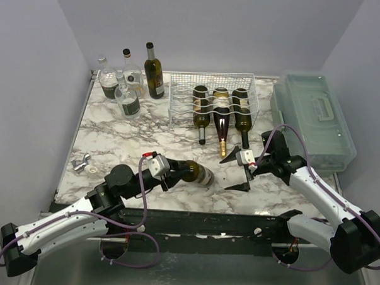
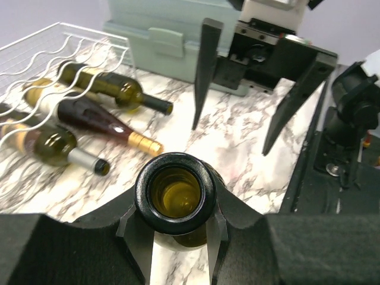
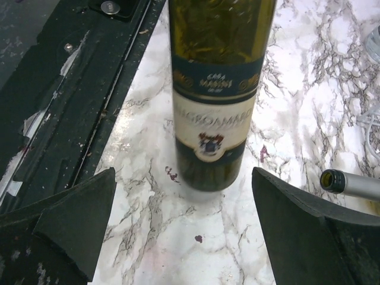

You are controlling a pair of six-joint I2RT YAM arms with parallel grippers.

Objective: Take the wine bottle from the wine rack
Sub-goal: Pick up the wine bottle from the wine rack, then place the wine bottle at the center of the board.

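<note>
The wine bottle [image 1: 198, 174], dark green with a cream and blue label, is held upright at the front of the marble table, off the wine rack [image 1: 179, 95]. My left gripper [image 1: 171, 172] is shut on its neck; in the left wrist view the open bottle mouth [image 2: 176, 193] sits between the jaws of the left gripper [image 2: 178, 234]. My right gripper [image 1: 235, 172] stands open just past the bottle, touching nothing. In the right wrist view the bottle [image 3: 215, 89] is ahead of the wide-open right gripper [image 3: 184, 231]. The white wire wine rack [image 2: 35, 53] holds three other bottles.
A translucent green-grey plastic box [image 1: 314, 116] with a handle stands at the right. A dark bottle [image 1: 154, 71] and several clear bottles [image 1: 114, 82] stand upright at the back left. Small metal parts [image 1: 83, 165] lie near the left edge. The rack bottles' necks [image 1: 223, 141] stick out forward.
</note>
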